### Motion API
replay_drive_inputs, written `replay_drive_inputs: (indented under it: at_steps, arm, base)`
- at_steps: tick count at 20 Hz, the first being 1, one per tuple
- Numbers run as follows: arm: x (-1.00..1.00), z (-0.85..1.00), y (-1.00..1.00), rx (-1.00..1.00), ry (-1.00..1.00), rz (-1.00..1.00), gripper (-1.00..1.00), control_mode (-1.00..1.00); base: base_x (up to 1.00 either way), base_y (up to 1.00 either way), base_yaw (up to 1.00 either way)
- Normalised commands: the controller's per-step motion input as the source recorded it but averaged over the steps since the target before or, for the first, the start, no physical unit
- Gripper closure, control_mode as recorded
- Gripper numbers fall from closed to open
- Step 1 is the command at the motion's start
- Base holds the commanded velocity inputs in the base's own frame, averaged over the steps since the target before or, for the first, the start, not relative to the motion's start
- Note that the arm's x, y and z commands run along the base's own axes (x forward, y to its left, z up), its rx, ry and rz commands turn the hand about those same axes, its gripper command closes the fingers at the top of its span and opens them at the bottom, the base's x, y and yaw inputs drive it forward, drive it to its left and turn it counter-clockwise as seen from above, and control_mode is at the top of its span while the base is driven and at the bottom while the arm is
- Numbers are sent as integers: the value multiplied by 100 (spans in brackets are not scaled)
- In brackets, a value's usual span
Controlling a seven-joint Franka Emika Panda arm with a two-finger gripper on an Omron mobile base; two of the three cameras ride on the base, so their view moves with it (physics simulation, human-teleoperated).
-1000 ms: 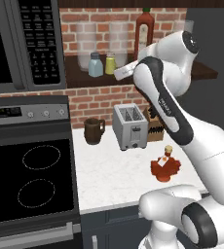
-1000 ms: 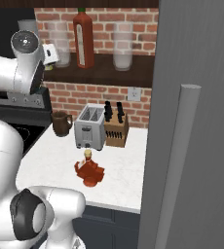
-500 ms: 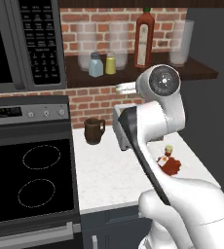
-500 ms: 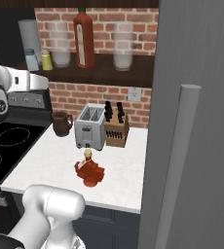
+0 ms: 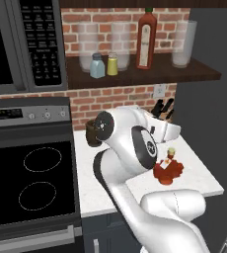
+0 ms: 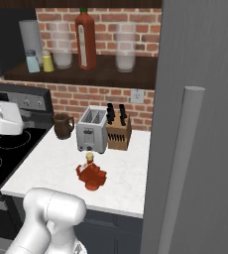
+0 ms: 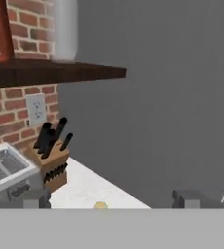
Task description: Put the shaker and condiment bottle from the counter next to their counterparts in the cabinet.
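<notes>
The yellow shaker (image 5: pixel 112 64) (image 6: pixel 47 62) stands on the cabinet shelf (image 5: pixel 150 76) (image 6: pixel 106 77) right beside the pale blue shaker (image 5: pixel 97 65) (image 6: pixel 31 61). Further right on the shelf stands the tall red bottle (image 5: pixel 146 38) (image 6: pixel 85 38). The squat dark-red condiment bottle (image 5: pixel 168 168) (image 6: pixel 91 174) sits on the white counter (image 5: pixel 204 178) (image 6: pixel 51 163). My gripper (image 5: pixel 169 131) (image 7: pixel 111 199) hangs low over the counter, higher than that bottle and off to its left. It is open, fingers wide apart, nothing between them. The bottle's tan stopper (image 7: pixel 100 205) peeks up at the hand view's bottom.
A toaster (image 6: pixel 92 136) (image 7: pixel 4 170), a knife block (image 6: pixel 118 131) (image 7: pixel 50 155) and a brown mug (image 6: pixel 62 125) line the brick wall at the counter's back. Clear glasses (image 5: pixel 183 44) (image 6: pixel 126 47) stand on the shelf. A grey fridge side (image 6: pixel 200 124) bounds the right; the stove (image 5: pixel 36 178) lies left.
The arm has swung down from the shelf to low over the counter near the condiment bottle. The yellow shaker stays on the shelf beside the blue one.
</notes>
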Motion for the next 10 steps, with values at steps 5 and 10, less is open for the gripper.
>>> replay_drive_inputs:
  at_steps: [5,10]
  arm:
    - [-54,-85,-3,3,0,-74,-100,-100]
    - [-41,-85,-15,4,0,-74,-100,-100]
  base:
    - [0,0,0]
    - [0,0,0]
